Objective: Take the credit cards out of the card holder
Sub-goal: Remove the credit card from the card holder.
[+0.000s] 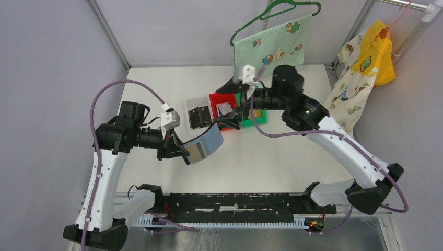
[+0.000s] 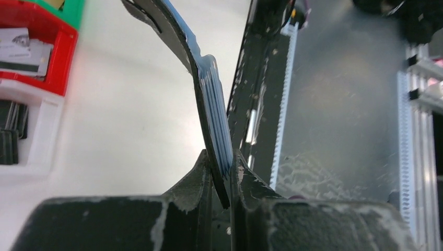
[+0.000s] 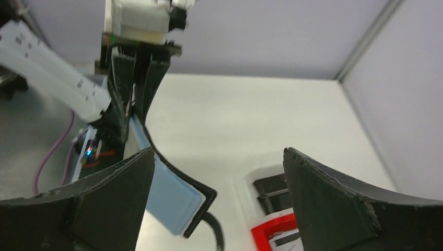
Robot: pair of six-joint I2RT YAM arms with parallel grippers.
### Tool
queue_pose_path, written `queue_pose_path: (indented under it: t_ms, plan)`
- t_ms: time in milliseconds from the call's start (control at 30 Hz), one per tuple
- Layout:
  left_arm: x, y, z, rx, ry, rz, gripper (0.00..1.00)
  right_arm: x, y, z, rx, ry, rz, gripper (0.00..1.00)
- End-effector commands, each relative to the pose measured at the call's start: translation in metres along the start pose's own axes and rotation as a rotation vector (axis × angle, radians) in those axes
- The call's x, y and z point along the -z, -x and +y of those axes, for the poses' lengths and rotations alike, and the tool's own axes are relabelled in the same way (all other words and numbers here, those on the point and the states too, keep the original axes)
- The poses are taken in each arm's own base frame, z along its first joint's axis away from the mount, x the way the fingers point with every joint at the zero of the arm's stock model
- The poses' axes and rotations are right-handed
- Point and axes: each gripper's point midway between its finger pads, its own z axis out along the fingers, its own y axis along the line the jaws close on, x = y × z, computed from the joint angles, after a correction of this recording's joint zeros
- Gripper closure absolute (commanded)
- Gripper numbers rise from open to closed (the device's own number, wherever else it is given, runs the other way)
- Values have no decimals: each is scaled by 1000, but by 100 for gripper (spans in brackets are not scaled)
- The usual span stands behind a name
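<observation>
The black card holder [image 1: 205, 145] hangs unfolded above the table, its grey-blue lining facing up with a tan patch near the gripped end. My left gripper [image 1: 176, 149] is shut on its lower edge; in the left wrist view both jaws pinch the holder [image 2: 209, 94] and its stacked blue pocket layers at the left gripper [image 2: 222, 175]. My right gripper [image 1: 228, 104] stands wide open over the red bin, holding nothing. From the right gripper [image 3: 219, 193], the holder [image 3: 172, 196] shows at the left. Whitish credit cards [image 2: 21, 48] lie in the red bin.
The red bin [image 1: 214, 98] sits mid-table, between a clear bin [image 1: 194, 104] with black wallets [image 1: 199, 116] and a green bin [image 1: 259, 118]. The red bin [image 3: 271, 227] and clear bin [image 3: 251, 178] lie below the right jaws. Hanging clothes [image 1: 271, 44] stand behind.
</observation>
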Motion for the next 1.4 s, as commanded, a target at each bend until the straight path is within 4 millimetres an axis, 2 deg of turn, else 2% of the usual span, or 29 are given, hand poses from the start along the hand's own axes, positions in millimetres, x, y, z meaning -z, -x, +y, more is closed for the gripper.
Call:
queue_pose_path:
  t_ms: [0,167,433,667,733,833,1033,1167,1200,1267,1333,1367]
  plan:
    - [9,-12,3,-215,46,101,98,-22,-55,42,15,184,171,2]
    - [10,-16,11,-261,61,155,98,-42,-79,69,7,272,227,2]
    - [7,-26,14,-294,48,199,98,-69,-92,98,16,377,268,2]
    - [11,-20,13,-331,64,195,98,-80,-123,116,-35,412,317,2]
    - [11,-18,12,-338,65,189,98,-81,-126,118,-51,416,318,7]
    - [12,-16,10,-341,63,179,98,-84,-126,117,-58,406,314,21]
    - [13,-10,5,-355,60,156,98,-93,-125,110,-78,373,309,59]
    - [12,-5,3,-358,53,140,98,-94,-129,105,-78,341,331,94]
    - [12,-1,3,-358,53,127,97,-94,-129,103,-75,325,333,100]
    - [10,11,4,-328,62,85,82,-91,-124,99,-74,300,316,100]
    - [8,24,5,-285,69,36,54,-87,-117,94,-85,280,279,100]
    - [7,30,5,-264,72,9,36,-82,-113,90,-93,268,247,100]
